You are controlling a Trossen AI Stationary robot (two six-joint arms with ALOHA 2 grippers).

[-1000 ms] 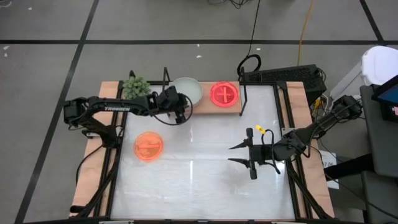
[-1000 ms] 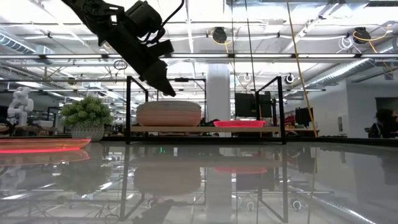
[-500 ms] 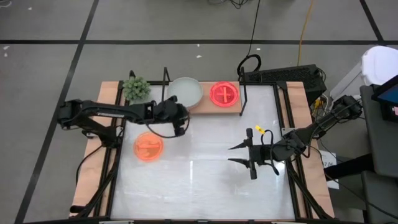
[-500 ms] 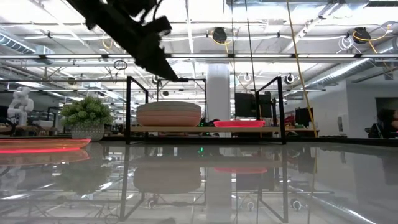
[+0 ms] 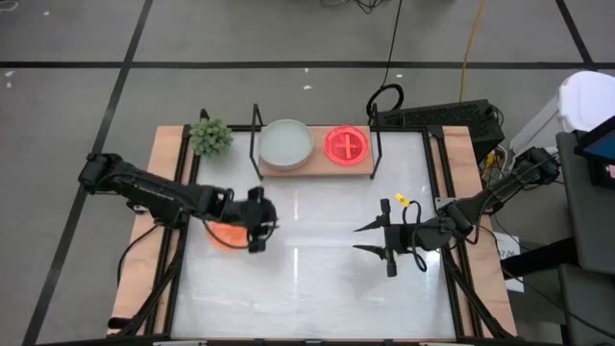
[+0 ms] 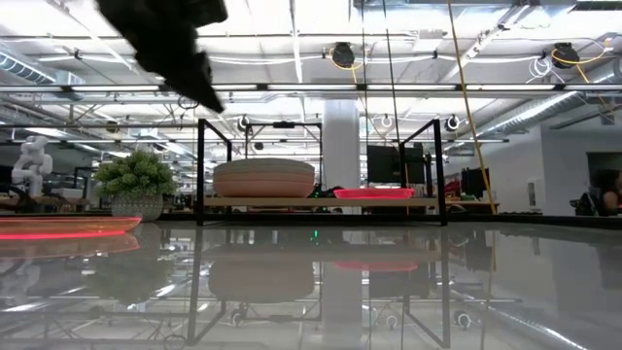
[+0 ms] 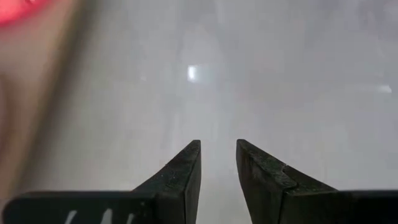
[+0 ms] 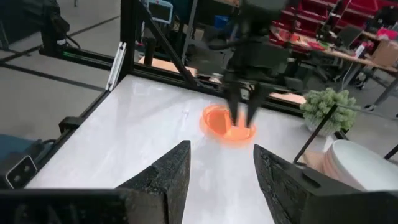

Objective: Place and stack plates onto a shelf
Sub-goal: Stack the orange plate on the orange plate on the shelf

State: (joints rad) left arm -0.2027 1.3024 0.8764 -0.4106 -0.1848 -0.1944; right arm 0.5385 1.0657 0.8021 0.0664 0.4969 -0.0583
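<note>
From above, the left gripper (image 5: pixel 256 234) hangs over the orange plate (image 5: pixel 226 235) at centre-left, fingers a little apart (nothing between them). The shelf (image 5: pixel 312 165) at the upper middle holds a pale stack of plates (image 5: pixel 285 142) and a pink plate (image 5: pixel 346 144). The right gripper (image 5: pixel 370 239) waits right of centre, open and empty. At table height, the stack (image 6: pixel 263 179) sits left of the pink plate (image 6: pixel 373 193) on the shelf.

small green potted plant (image 5: pixel 210 136) – stands on the white tabletop at the far left corner | glossy white rectangular tabletop (image 5: pixel 317 279) – framed by black rails | black computer keyboard (image 5: pixel 437 117) – lies beyond the far right corner | yellow cable (image 5: pixel 468 48) – runs across the grey floor | white humanoid figurine (image 6: pixel 34 163) – far left in the low view
</note>
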